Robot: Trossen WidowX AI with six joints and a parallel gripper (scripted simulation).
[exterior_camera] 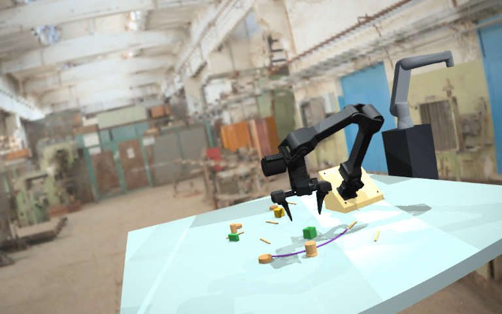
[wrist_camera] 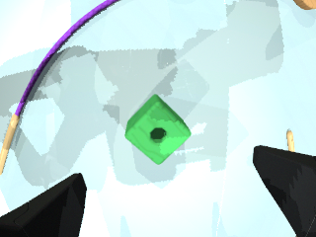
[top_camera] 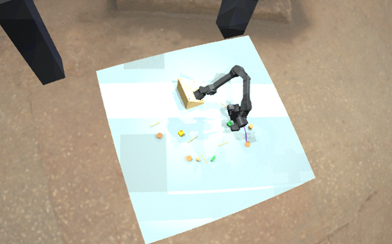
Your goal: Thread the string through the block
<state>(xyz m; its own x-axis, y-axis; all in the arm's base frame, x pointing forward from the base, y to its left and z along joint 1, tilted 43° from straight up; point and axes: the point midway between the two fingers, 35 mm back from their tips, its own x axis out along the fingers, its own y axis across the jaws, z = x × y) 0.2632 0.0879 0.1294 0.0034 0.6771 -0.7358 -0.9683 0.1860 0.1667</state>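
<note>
My gripper (top_camera: 233,118) (exterior_camera: 305,217) (wrist_camera: 171,170) is open and empty, above the table. A green block (top_camera: 229,123) (exterior_camera: 309,233) (wrist_camera: 158,148) rests below it, with a dark round hole in the face turned to the wrist camera. The tethered stick (top_camera: 224,105) (exterior_camera: 351,224) (wrist_camera: 9,144) lies beyond the left fingertip in the wrist view. The purple string (top_camera: 246,134) (exterior_camera: 333,240) (wrist_camera: 60,42) curves around the block from this stick to the round button (top_camera: 247,144) (exterior_camera: 265,258). The string is outside the block. The arm hides part of the string in the top view.
A wooden cylinder (top_camera: 250,126) (exterior_camera: 310,247) stands beside the string. Loose sticks (top_camera: 223,144) (exterior_camera: 376,235) (wrist_camera: 290,140) lie around. A yellow block (top_camera: 181,132) (exterior_camera: 279,212), another green block (top_camera: 212,158) (exterior_camera: 233,237) and wooden discs are farther off. A wooden wedge (top_camera: 183,92) (exterior_camera: 366,194) is at the arm's base.
</note>
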